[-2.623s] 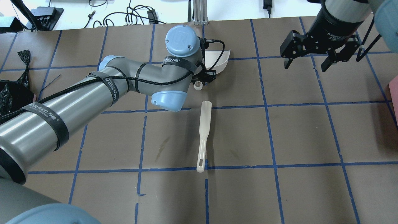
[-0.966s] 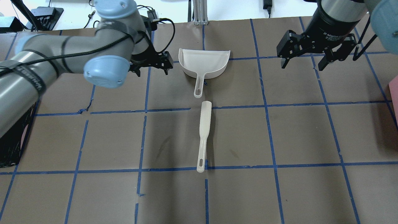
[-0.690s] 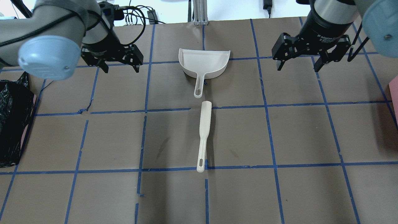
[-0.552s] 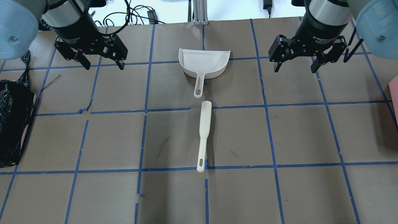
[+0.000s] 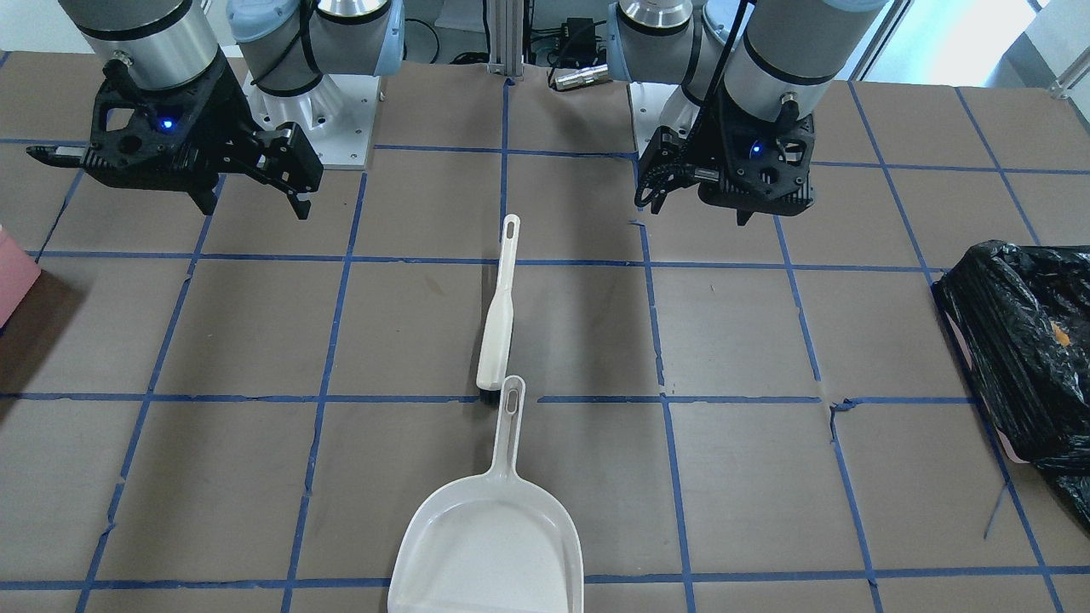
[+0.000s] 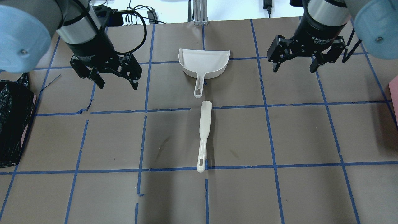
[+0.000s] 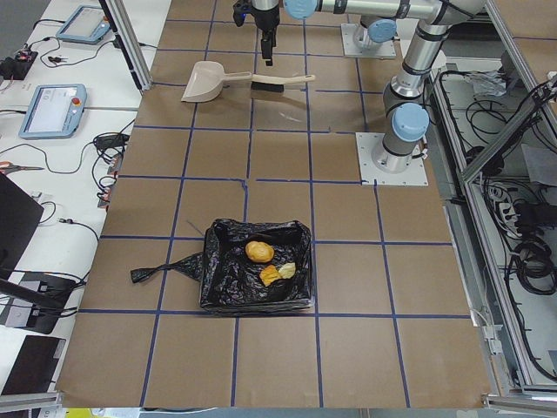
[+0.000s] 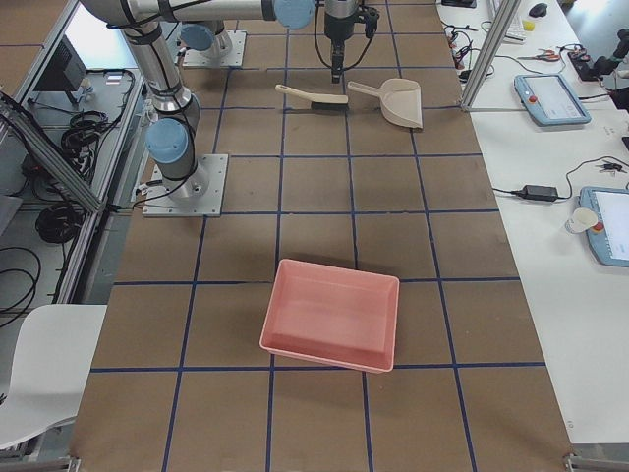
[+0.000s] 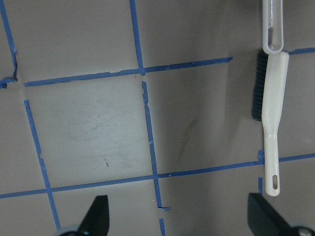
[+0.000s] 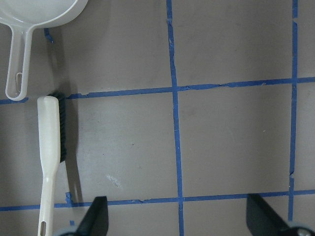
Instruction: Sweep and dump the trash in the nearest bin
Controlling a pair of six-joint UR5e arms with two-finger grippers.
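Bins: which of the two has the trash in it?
The black-bag-lined bin at the robot's left table end: the trash lies inside. The pink tray at the right end holds nothing.

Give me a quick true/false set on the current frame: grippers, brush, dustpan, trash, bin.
1. The left gripper holds the brush. False: it hangs open and empty, and the brush lies on the table.
2. The trash is inside the bin. True.
3. The dustpan sits in the pink tray. False: it lies on the table, with its handle pointing at the brush's head.
4. The right gripper is open. True.
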